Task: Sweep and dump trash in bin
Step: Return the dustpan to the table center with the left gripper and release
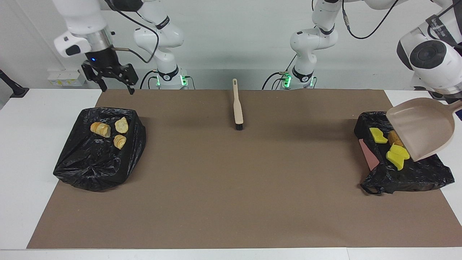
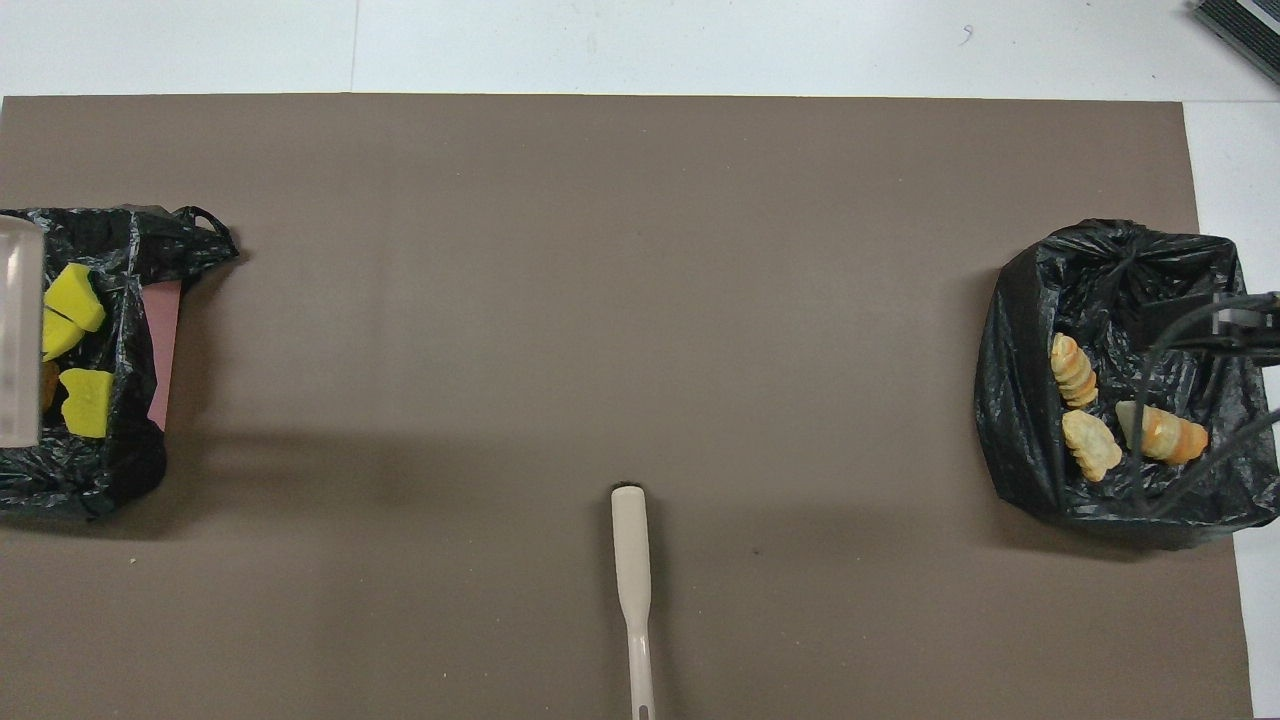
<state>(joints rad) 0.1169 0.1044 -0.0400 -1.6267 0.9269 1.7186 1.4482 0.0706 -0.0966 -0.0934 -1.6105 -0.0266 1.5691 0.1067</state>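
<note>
Facing view shows you two black bag-lined bins: one [image 1: 97, 159] holds three tan-orange bread chunks [image 1: 119, 141], the other [image 1: 408, 173] yellow spongy wedges [image 1: 397, 156] and a brown lump [image 1: 395, 138]. Your left gripper is closed on the tilted beige dustpan [image 1: 426, 126]; your right gripper [image 1: 114, 86] is spread. The beige brush [image 1: 237, 106] points its bristles away from the robots.

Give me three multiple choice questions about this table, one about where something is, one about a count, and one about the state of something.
1. Where does the brush lie?
A. On the brown mat, between the two bins
B. Inside a bin
C. In the dustpan

2. How many tan-orange chunks are in the bin at the right arm's end?
A. One
B. Three
C. Five

3. How is the dustpan placed?
A. Flat on the mat
B. Raised and tilted over the bin at the left arm's end
C. Under the brush

Answers: 1 A, it rests on bare mat; 2 B, three show in both views; 3 B, its mouth slopes down above the yellow wedges.
</note>
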